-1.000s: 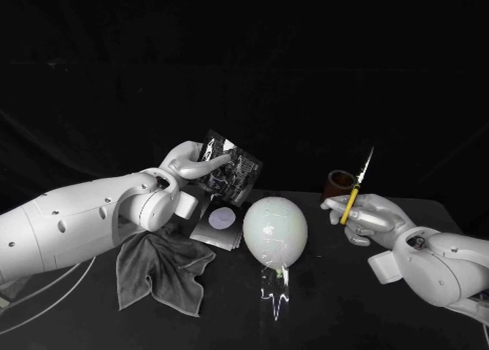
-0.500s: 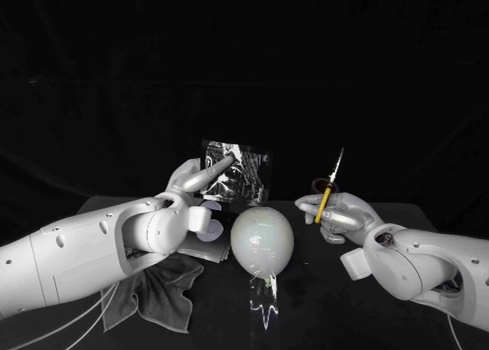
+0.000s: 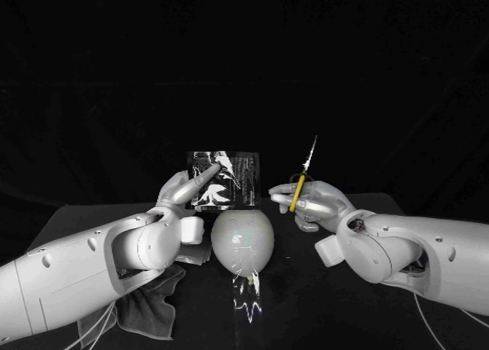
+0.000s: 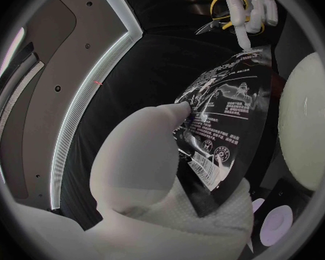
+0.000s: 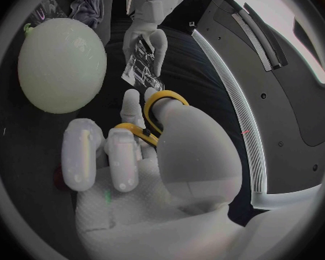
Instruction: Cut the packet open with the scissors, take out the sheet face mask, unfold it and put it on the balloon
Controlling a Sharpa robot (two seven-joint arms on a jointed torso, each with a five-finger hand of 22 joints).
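Over table (image 3: 292, 310): packet (image 3: 223, 180) upright in left robot hand (image 3: 187, 191).

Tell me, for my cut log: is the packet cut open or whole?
Apparently whole: the packet, held upright by the left hand, shows an unbroken top edge; the scissors in the right hand stand apart from it.

table (image 3: 308, 313): black | balloon (image 3: 242, 240) lying mid-table | grey cloth (image 3: 149, 310) crumpled on left side
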